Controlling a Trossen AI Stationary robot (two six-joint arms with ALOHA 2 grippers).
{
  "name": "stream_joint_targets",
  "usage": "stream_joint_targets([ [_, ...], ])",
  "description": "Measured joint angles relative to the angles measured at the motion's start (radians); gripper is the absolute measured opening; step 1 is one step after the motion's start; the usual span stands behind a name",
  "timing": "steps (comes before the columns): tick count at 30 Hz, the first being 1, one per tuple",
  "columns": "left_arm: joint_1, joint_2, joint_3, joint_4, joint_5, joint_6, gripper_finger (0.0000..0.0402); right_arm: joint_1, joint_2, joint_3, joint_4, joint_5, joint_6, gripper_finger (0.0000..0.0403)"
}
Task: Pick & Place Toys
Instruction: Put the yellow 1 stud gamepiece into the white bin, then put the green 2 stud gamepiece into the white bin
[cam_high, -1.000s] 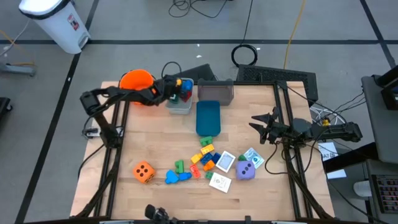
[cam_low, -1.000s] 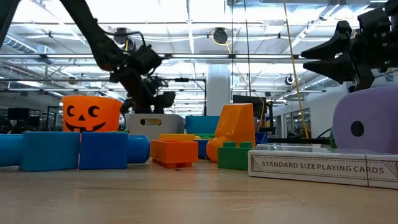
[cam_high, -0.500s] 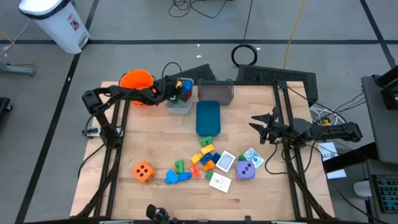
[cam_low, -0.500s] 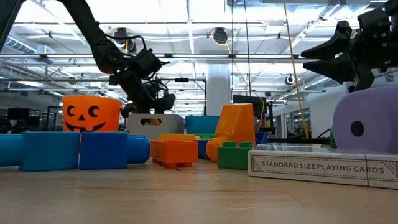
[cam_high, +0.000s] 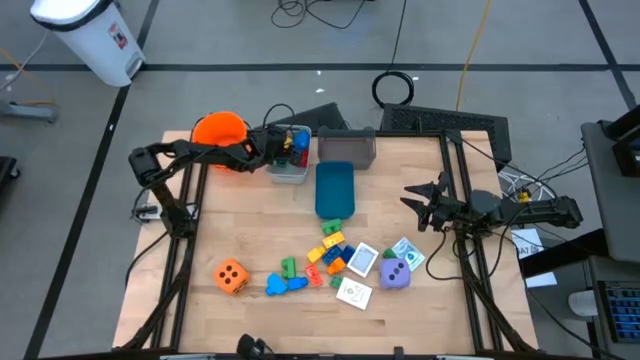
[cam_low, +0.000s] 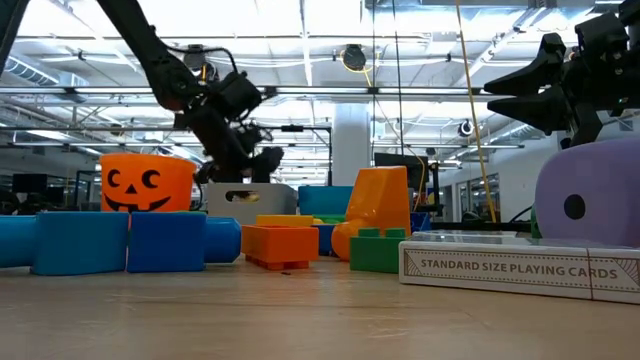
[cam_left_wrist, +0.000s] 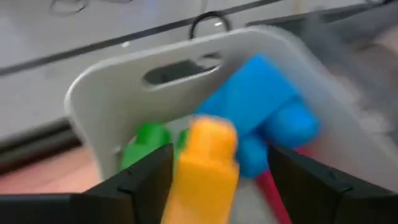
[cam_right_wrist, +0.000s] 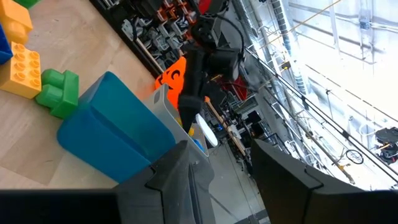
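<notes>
Over the far-left grey bin (cam_high: 288, 168) now, left gripper (cam_high: 272, 146) hanging just above its rim, beside the orange pumpkin bucket (cam_high: 220, 131). Jaws spread apart in the left wrist view, and between them a yellow block (cam_left_wrist: 205, 163), long axis running straight out ahead of the fingers, blurred, touching neither finger as far as can be made out — looks let go, dropping toward the blue block (cam_left_wrist: 261, 113) and green block (cam_left_wrist: 144, 138) already lying inside the bin. Hard to say whether it has landed. Right gripper (cam_high: 420, 203) parked near the table's right edge, well clear of the bins, fingers parted and gripping nothing. Plenty left on the near half of the table: orange dotted die (cam_high: 231, 276) at front left, purple die (cam_high: 396, 274) at front right, picture cards (cam_high: 355, 293) and a scatter of small blocks (cam_high: 330, 250) between them. Purple die and cards lying closer to the right gripper, toward the near edge from it; orange die more on the left arm's side, so probably a long reach back from the bin for that one.
</notes>
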Motion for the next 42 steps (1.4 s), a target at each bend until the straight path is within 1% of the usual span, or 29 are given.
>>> stream_joint_targets([
  [2,-0.011,-0.035,0.000,-0.004,0.040,0.039,0.0287,0.000,0.000,0.000,0.000,0.000,0.000,0.0169],
  [5,-0.037,-0.097,0.000,-0.004,0.083,0.046,0.0300,0.000,0.000,0.000,0.000,0.000,0.000,0.0169],
  [11,-0.115,-0.221,0.001,-0.038,0.183,0.049,0.0305,0.000,0.000,0.000,0.000,0.000,0.000,0.0169],
  [14,-0.173,-0.251,0.001,-0.038,0.235,0.039,0.0305,0.000,0.000,0.000,0.000,0.000,0.000,0.0169],
  [18,-0.264,-0.263,0.001,-0.028,0.276,0.031,0.0305,0.000,0.000,0.000,0.000,0.000,0.000,0.0169],
  [23,-0.379,-0.262,0.001,-0.069,0.329,0.079,0.0306,0.000,0.000,0.000,0.000,0.000,0.000,0.0169],
  [28,-0.482,-0.262,0.001,-0.175,0.323,0.085,0.0306,0.000,0.000,0.000,0.000,0.000,0.000,0.0169],
  [32,-0.558,-0.226,0.001,-0.237,0.313,0.148,0.0306,0.000,0.000,0.000,0.000,0.000,0.000,0.0169],
  [36,-0.606,-0.158,0.000,-0.148,0.313,0.153,0.0306,0.000,0.000,0.000,0.001,0.000,0.000,0.0169],
  [40,-0.627,-0.058,0.000,-0.030,0.308,0.221,0.0306,0.000,0.000,0.000,0.001,-0.001,0.000,0.0169],
  [42,-0.630,0.000,0.001,0.045,0.284,0.236,0.0306,0.000,0.000,0.000,-0.005,-0.001,0.000,0.0169],
])
